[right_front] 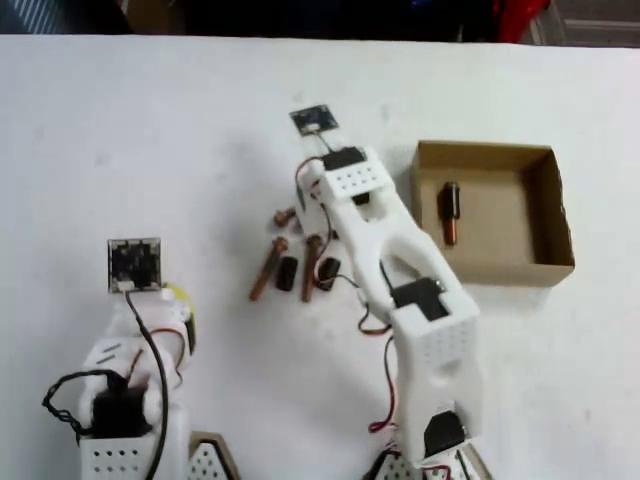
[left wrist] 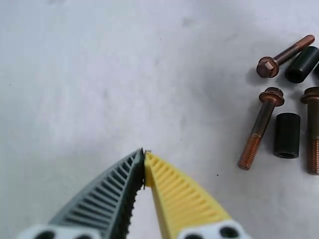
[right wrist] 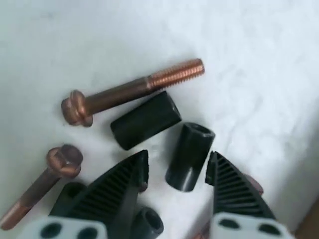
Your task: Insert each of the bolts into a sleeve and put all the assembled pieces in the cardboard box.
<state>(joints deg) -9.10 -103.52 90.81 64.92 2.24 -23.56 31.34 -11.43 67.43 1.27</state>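
My right gripper (right wrist: 178,164) is open and straddles a black sleeve (right wrist: 189,157) lying on its side without gripping it. Just beyond lie a second sleeve (right wrist: 145,119) and a copper bolt (right wrist: 132,92), with another bolt (right wrist: 45,181) to one side. From above, my right arm (right_front: 350,180) reaches over the cluster of bolts (right_front: 268,268) and sleeves (right_front: 287,273) at mid-table. The cardboard box (right_front: 545,215) holds one assembled piece (right_front: 450,213). My left gripper (left wrist: 144,152) is shut and holds nothing; it sits over bare table, well apart from the bolts (left wrist: 261,127) and a sleeve (left wrist: 287,134).
The table (right_front: 150,130) is white, and the box stands right of the right arm. My left arm (right_front: 130,400) stays at the near left corner. Bare surface lies between the left gripper (right_front: 185,325) and the parts.
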